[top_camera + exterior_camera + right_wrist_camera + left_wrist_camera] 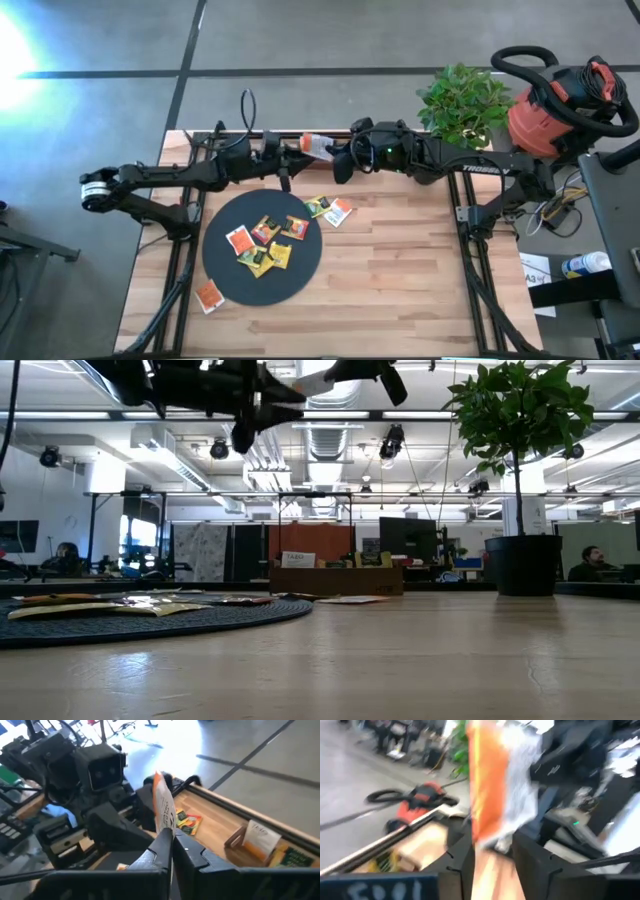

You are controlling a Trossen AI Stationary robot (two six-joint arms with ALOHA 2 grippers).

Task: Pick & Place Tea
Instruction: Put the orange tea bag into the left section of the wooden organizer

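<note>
While both arms reach inward above the table's (400, 250) far edge, their grippers meet near the 12 o'clock point of the black disc (225, 270), raised well clear of it. Left gripper (296, 152): extended from the 9 o'clock side, fingers (457, 865) parted, an orange-and-white tea packet (316, 145) standing between them; the left wrist view does not show whether they touch it. Right gripper (171, 837): extended from the 3 o'clock side, fingers (155, 852) closed on the lower edge of the same packet (164, 812), which stands upright above them. On the disc, several yellow and orange-red packets (265, 245) lie clustered around its centre. Two more packets (330, 210) lie on the table just beyond the disc's 1 o'clock rim; one orange packet (208, 296) lies on the table at the disc's 8 o'clock rim. A potted plant (463, 100) stands at the table's far right corner.
</note>
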